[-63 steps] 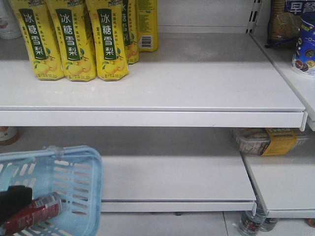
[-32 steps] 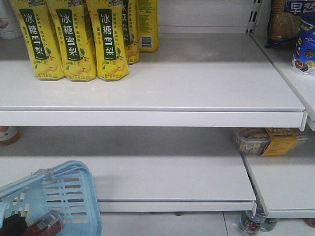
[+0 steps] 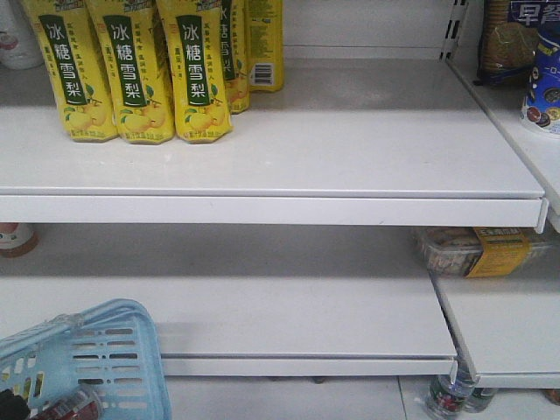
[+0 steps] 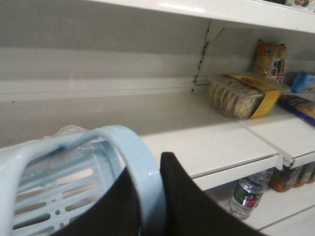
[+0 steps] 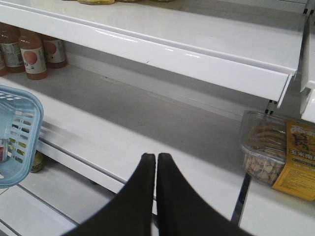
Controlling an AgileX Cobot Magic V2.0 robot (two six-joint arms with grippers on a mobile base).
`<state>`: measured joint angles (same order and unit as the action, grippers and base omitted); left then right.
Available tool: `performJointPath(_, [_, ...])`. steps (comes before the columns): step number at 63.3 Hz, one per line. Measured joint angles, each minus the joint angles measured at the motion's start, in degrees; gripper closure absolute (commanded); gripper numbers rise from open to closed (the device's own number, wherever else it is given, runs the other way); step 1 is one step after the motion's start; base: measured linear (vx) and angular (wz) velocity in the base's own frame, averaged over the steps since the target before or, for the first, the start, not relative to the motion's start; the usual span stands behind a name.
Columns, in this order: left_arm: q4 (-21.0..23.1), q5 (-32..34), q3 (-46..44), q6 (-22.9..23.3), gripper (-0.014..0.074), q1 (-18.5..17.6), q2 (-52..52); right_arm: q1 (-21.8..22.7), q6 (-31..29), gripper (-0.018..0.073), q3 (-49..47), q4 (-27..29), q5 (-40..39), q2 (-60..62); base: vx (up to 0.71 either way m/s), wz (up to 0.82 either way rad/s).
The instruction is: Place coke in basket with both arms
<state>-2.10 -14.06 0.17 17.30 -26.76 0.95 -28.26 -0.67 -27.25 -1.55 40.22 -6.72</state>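
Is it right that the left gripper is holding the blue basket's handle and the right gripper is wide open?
Almost. The left gripper does hold the basket by its handle, but the right gripper is shut, its fingers pressed together with nothing between, as the right wrist view shows.

The coke (image 3: 66, 407) is being cropped at seven o'clock, in plain view inside the basket (image 3: 105, 350) down to the picture's bottom edge.

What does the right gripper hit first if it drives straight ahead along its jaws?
Probably nothing soon. The right gripper, jaws shut and empty, points over the lower shelf toward the back wall under the upper shelf; the snack tray sits off to the right. Depth is unclear.
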Motion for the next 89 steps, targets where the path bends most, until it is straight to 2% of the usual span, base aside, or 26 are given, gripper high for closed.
performJointPath(11, [-2.22,0.64,0.06,1.17,0.0603,3.63,0.00,0.00,0.00,0.0564,0.00,-0.02,0.05,0.00,0.00,0.00])
performJointPath(21, [-4.37,-3.41,1.23,0.83,0.0603,9.74,-0.06,0.00,0.00,0.0564,0.00,-0.02,0.05,0.00,0.00,0.00])
performJointPath(31, [-4.89,-1.82,1.24,0.51,0.0603,15.61,-0.06,0.00,0.00,0.0564,0.00,-0.07,0.04,0.00,0.00,0.00])
performJointPath(39, [-4.49,0.24,1.68,0.64,0.0603,18.96,-0.12,0.00,0.00,0.0564,0.00,-0.13,0.04,0.00,0.00,0.00])
performJointPath(46, [-4.42,1.64,1.91,0.69,0.0603,20.42,-0.15,0.00,0.00,0.0564,0.00,-0.13,0.04,0.00,0.00,0.00])
performJointPath(73, [-4.48,2.54,1.91,0.69,0.0603,22.47,-0.15,0.00,0.00,0.0564,0.00,-0.13,0.11,0.00,0.00,0.00])
performJointPath(89, [-4.91,7.31,1.91,-0.02,0.0603,23.42,-0.23,0.00,0.00,0.0564,0.00,-0.18,0.11,0.00,0.00,0.00])
